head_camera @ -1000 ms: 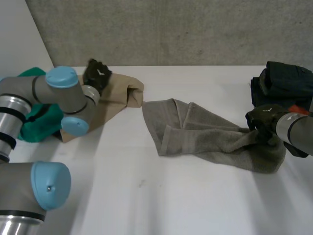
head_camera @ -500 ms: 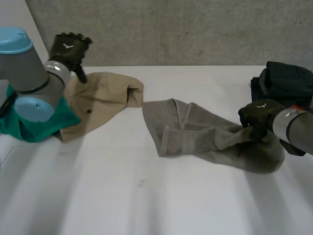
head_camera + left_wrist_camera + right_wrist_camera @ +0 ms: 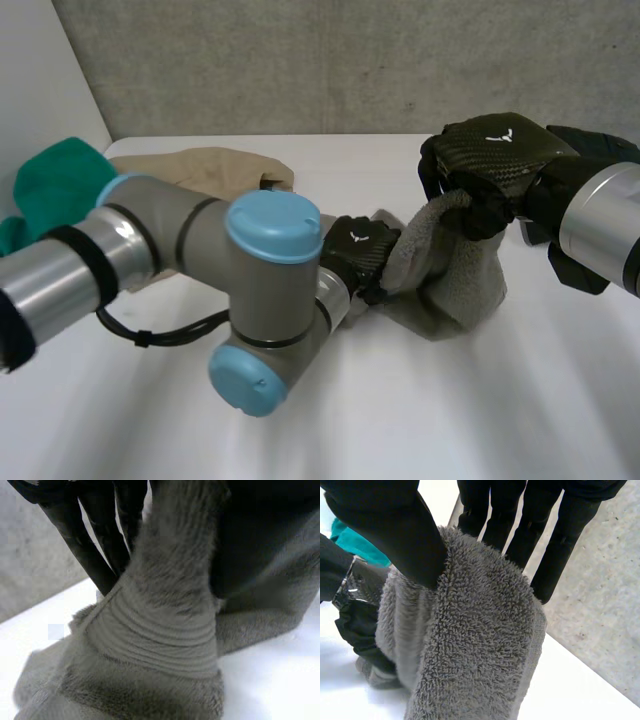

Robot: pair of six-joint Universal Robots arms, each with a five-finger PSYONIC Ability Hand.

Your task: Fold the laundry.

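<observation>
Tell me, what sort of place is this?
Probably a robotics test lab, not a home: a bare white table against a concrete wall, with the robot's left hand and right hand both gripping a grey towel.

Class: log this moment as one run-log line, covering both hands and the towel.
left robot hand: pinching grey towel near table | right robot hand: pinching towel's raised end | fold: not done

white table (image 3: 450, 420) with grey towel (image 3: 450, 290), tan garment (image 3: 215, 165), green cloth (image 3: 55, 185), dark clothes pile (image 3: 605, 143)
</observation>
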